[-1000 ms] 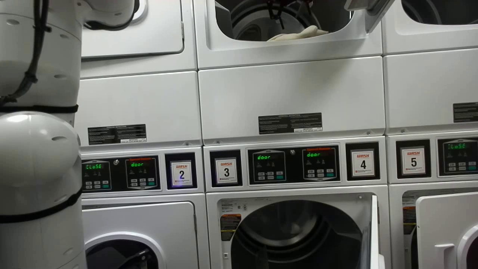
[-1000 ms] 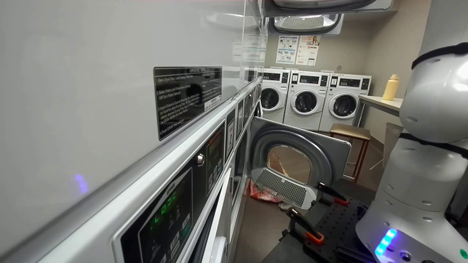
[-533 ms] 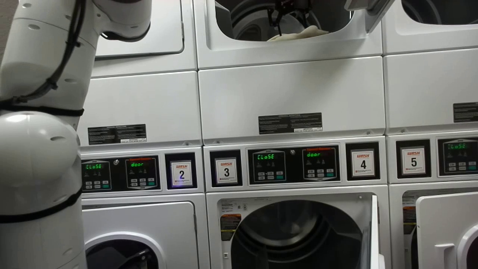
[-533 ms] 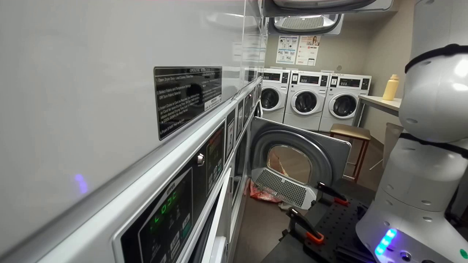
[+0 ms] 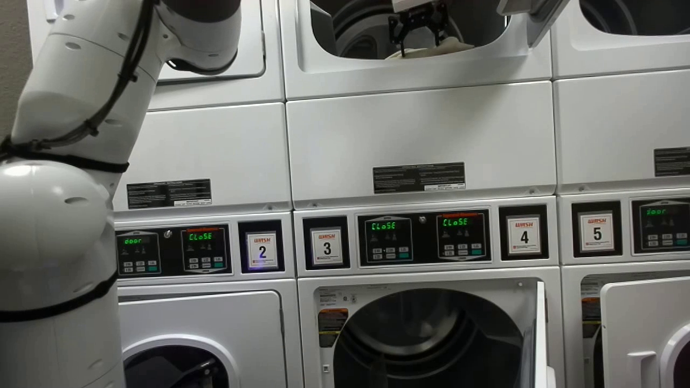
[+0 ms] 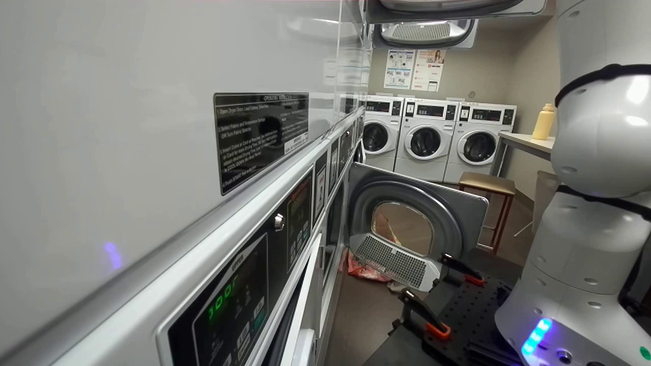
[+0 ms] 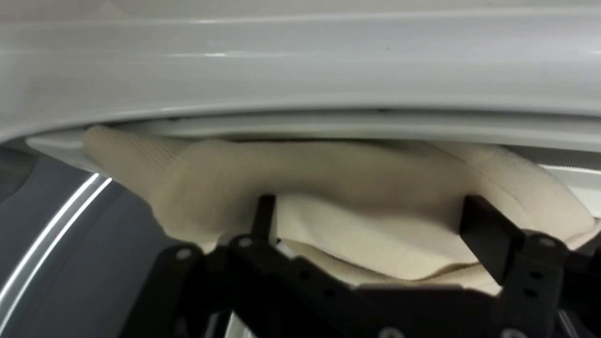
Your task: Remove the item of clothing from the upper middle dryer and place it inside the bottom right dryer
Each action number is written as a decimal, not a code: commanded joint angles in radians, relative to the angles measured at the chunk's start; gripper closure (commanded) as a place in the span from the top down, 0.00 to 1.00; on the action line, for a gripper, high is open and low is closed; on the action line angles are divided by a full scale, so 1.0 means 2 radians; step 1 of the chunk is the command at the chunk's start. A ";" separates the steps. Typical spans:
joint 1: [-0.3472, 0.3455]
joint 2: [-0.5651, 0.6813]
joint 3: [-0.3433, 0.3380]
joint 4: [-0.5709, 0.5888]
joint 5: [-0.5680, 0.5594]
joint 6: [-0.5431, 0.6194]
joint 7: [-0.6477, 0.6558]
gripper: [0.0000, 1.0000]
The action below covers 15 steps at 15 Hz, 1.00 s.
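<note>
The cream item of clothing point(image 5: 443, 49) lies on the bottom lip of the open upper middle dryer point(image 5: 345, 66). In the wrist view the clothing point(image 7: 328, 164) is bunched along the white rim, with a ribbed end at the left. My gripper point(image 5: 421, 46) is inside the dryer opening, pointing down at the clothing. In the wrist view my gripper point(image 7: 368, 202) is open, its fingers apart with cloth between and behind them. I cannot tell whether the fingertips touch the cloth. The bottom right dryer point(image 5: 636, 302) is cut by the frame edge and its door stands ajar.
The bottom middle dryer point(image 5: 431, 280) stands open, its door point(image 5: 540, 334) swung out. The upper dryer's raised door point(image 5: 539, 21) hangs at the opening's right. An open dryer door point(image 6: 356, 203) and a black base plate with orange clamps point(image 6: 437, 330) are low down near my arm.
My gripper has moved level inside the upper middle dryer, fingers staying open. My arm has leaned to the right in an exterior view. The clothing has not visibly moved.
</note>
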 commanded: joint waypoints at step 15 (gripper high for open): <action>-0.023 0.061 -0.003 0.089 0.013 -0.043 0.012 0.08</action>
